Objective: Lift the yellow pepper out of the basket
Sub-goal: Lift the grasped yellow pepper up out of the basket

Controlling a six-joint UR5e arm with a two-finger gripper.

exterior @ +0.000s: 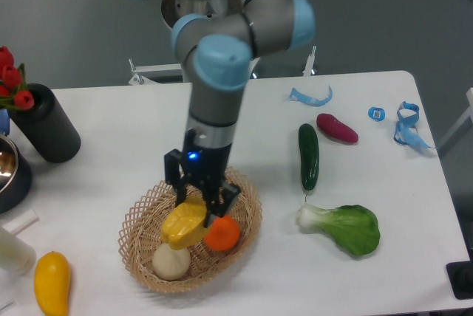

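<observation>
The yellow pepper hangs lifted above the middle of the wicker basket, tilted, with my gripper shut on its top. My arm comes down from the upper middle of the view. Under and beside the pepper, an orange ball and a beige ball still lie in the basket.
A smooth yellow oval fruit lies at the front left. A black cylinder with red tulips and a dark bowl stand at the left. A cucumber, a purple vegetable and a bok choy lie to the right.
</observation>
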